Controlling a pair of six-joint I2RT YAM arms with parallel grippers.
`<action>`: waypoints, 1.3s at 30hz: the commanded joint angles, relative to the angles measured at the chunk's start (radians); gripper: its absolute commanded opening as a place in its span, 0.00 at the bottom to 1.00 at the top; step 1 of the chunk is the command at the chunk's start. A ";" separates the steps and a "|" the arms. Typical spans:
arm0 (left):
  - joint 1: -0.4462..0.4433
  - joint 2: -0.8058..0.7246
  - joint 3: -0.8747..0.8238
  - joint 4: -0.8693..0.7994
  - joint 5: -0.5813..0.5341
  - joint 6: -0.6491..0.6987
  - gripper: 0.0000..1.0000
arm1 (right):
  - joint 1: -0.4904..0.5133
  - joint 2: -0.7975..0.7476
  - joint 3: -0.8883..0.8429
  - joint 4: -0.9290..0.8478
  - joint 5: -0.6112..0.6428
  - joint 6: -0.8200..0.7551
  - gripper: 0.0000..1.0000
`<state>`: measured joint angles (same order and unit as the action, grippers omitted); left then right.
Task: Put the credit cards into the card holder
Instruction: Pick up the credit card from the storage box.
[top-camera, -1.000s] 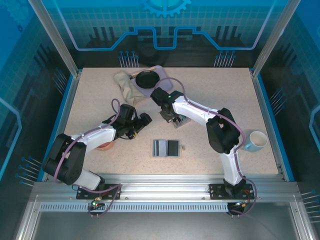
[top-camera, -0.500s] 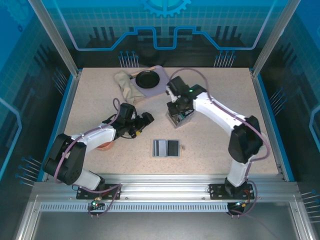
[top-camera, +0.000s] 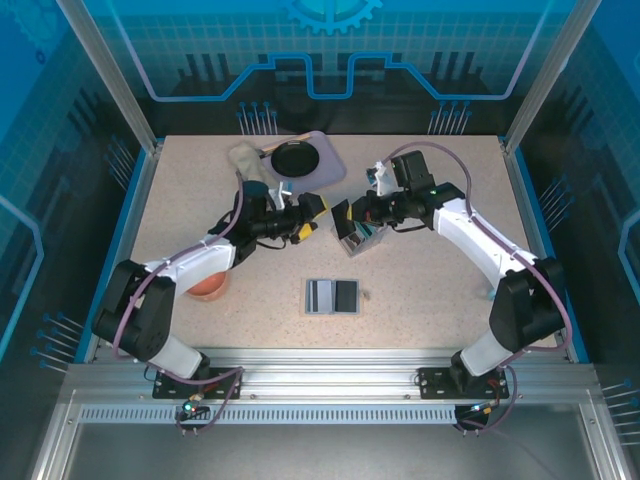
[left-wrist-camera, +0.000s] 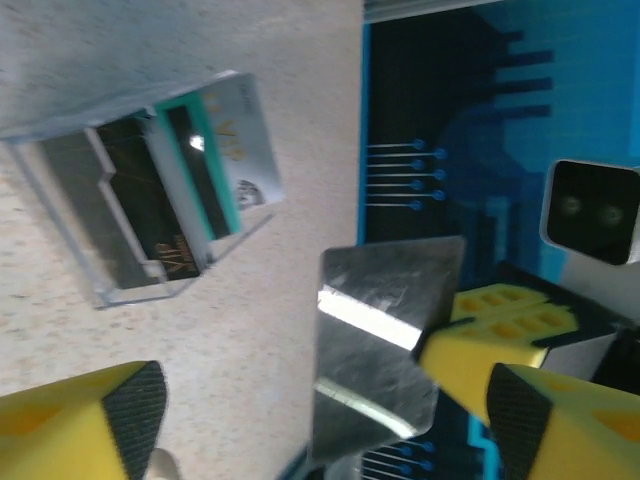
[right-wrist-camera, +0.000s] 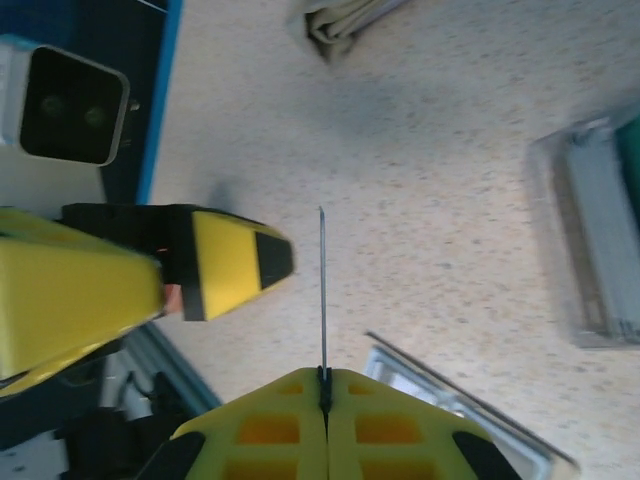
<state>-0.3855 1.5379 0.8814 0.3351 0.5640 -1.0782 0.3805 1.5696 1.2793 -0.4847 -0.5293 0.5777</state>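
Pinching a credit card (right-wrist-camera: 323, 290), right claw (right-wrist-camera: 323, 374) just beside open left claw (top-camera: 312, 218).

The top camera looks down from high over the near edge across the whole counter (top-camera: 430, 290). Each wrist camera sits close above the counter, facing along its own fingers toward the other arm. Both wrist views share the left gripper (top-camera: 311, 219), right gripper (right-wrist-camera: 323, 378) and clear box.
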 joint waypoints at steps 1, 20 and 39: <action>-0.016 0.034 0.044 0.097 0.101 -0.034 0.75 | -0.020 -0.026 -0.027 0.097 -0.133 0.076 0.06; -0.030 0.037 0.082 -0.003 0.089 0.030 0.27 | -0.047 -0.014 -0.080 0.106 -0.274 0.065 0.13; -0.030 -0.086 -0.012 -0.525 -0.158 0.241 0.62 | 0.051 -0.137 -0.241 -0.121 0.177 0.024 0.04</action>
<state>-0.4107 1.5074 0.9222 0.0120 0.5110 -0.9161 0.3756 1.4609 1.0801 -0.4995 -0.5247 0.6167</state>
